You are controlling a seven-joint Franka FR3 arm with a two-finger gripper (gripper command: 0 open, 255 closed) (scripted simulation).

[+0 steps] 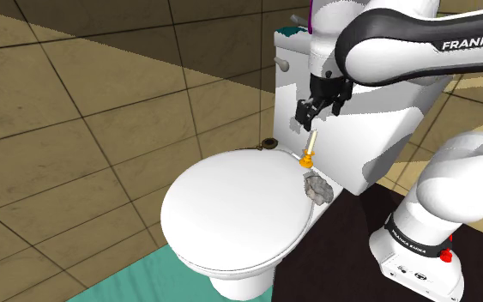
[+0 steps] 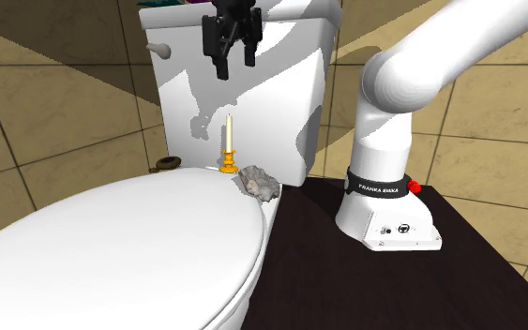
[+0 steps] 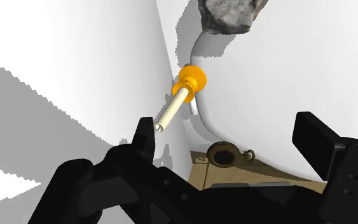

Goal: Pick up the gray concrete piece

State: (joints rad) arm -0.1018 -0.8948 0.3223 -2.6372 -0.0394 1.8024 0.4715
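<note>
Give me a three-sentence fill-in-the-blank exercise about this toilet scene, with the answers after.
The white candle stands upright in an ___ holder.
Beside the holder lies a rough ___ piece.
The end effector hovers above them, empty, its fingers ___.
Missing words: orange; gray; open.

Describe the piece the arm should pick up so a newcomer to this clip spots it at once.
Start at the white toilet's closed lid. At the lid's back edge, near the tank, lies the gray piece, beside a candle in an orange holder. It is the rough, lumpy, rock-like thing; the candle is slim and upright.
</note>
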